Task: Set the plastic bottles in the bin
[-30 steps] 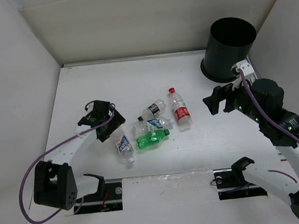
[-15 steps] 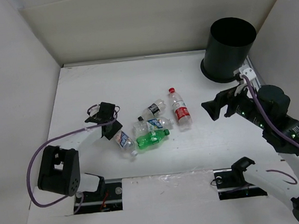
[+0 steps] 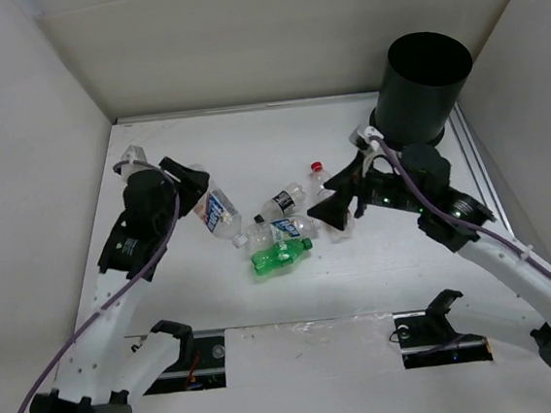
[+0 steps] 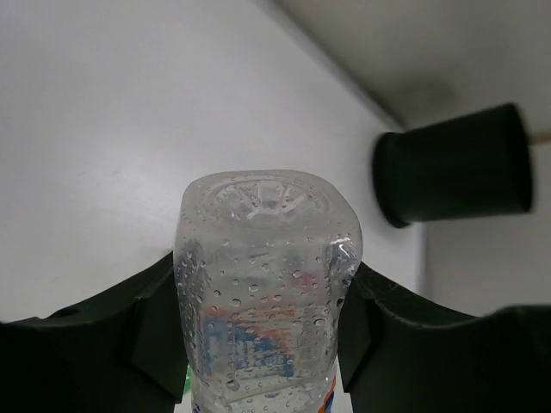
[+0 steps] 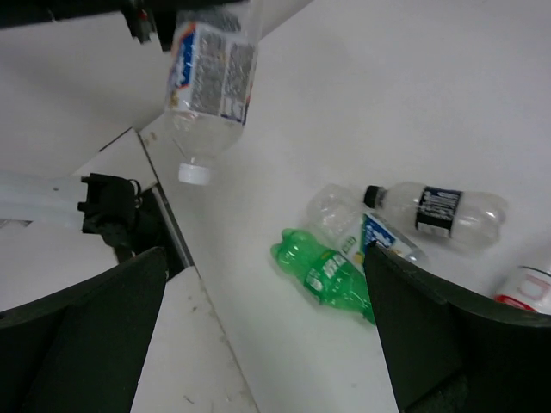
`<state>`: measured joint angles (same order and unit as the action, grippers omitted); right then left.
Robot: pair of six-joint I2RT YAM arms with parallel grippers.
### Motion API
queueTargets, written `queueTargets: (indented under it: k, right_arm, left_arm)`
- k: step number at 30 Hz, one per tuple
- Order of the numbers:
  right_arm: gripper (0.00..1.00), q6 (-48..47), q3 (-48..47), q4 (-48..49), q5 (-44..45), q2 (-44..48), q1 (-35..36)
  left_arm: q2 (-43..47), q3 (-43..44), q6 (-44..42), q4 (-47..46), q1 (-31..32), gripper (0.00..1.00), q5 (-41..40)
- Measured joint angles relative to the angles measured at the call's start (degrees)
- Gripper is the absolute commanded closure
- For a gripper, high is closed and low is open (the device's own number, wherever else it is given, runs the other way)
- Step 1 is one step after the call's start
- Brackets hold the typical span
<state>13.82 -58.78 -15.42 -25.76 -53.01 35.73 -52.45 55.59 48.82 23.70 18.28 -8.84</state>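
Observation:
My left gripper [image 3: 199,196] is shut on a clear plastic bottle [image 3: 218,213] with a blue-white label and holds it in the air, cap down, left of the pile. In the left wrist view that bottle [image 4: 267,292] fills the space between my fingers [image 4: 155,331]. A green bottle [image 3: 280,256], a blue-white labelled one [image 3: 286,229] and a dark-labelled one [image 3: 283,202] lie at the table's middle. My right gripper [image 3: 338,197] hangs open over the red-capped bottle [image 3: 317,167] and hides most of it. The black bin [image 3: 427,89] stands at the back right.
White walls close in the table [image 3: 250,141] on the left, back and right. Two black mounts [image 3: 171,339] sit at the near edge. In the right wrist view the green bottle [image 5: 331,275] lies between my open fingers [image 5: 86,344].
My left gripper closed on the blue-white labelled bottle and lifted it up and toward the back left. My right arm swung left from beside the bin to over the pile.

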Motion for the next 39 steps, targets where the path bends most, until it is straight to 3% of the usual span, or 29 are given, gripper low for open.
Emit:
queueTargets:
  k: [3,11,16,24,26,28,29,30,31,32,33,34,35,39]
  right_arm:
    - [0.0,1.38,-0.83,5.22,-0.15,-6.91,4.13]
    - [0.0,7.39,-5.09,22.08,0.79,-21.2,6.67]
    - [0.0,12.04,-9.68,31.87,-1.88,-28.68,6.75]
    - [0.0,17.7,-19.76,38.38,-4.79,-40.57,7.54]
    - [0.05,18.71,-20.76,39.19,-5.38,-42.42,8.39]
    - [0.2,19.32,-21.29,39.5,-6.05,-43.67,9.44]
    - [0.27,19.61,-21.55,39.5,-6.21,-44.09,9.79]
    - [0.44,20.28,-21.77,39.3,-6.14,-44.37,9.84]
    - [0.53,20.7,-21.99,39.41,-6.36,-44.65,9.66]
    - [0.63,21.03,-22.14,39.23,-6.62,-44.85,9.64]
    - [0.72,21.03,-22.29,38.77,-6.54,-44.92,9.66]
    - [0.86,21.07,-22.6,38.36,-6.71,-45.09,9.62]
    - [0.92,20.87,-22.86,38.07,-7.08,-45.27,9.55]
    - [0.99,19.17,-25.62,33.97,-9.44,-45.79,7.52]
  left_arm:
    - [1.7,5.44,-3.61,-5.42,0.02,1.0,7.76]
    - [-8.9,14.14,-9.55,-15.19,0.04,1.0,24.35]
    - [-11.91,15.43,-11.39,-15.39,0.11,1.0,28.55]
    - [-11.87,15.8,-11.61,-19.45,-0.02,1.0,31.36]
    - [-11.87,15.8,-11.85,-19.8,-0.02,1.0,31.26]
    - [-11.87,15.8,-12.24,-20.26,0.02,1.0,31.21]
    - [-11.82,15.8,-13.0,-20.06,0.02,0.92,30.93]
    - [-11.72,15.8,-13.53,-19.89,-0.04,0.85,30.71]
    - [-11.47,15.8,-14.29,-19.91,-0.02,0.77,29.9]
    - [-11.41,15.8,-15.26,-19.93,0.0,0.64,29.14]
    - [-11.28,15.8,-15.93,-19.65,0.09,0.01,28.61]
    - [-11.08,15.8,-15.89,-19.39,0.13,0.01,27.82]
    - [-10.84,15.8,-15.06,-19.76,0.33,0.01,27.1]
    - [-8.5,15.82,-13.33,-21.2,0.35,0.01,22.25]
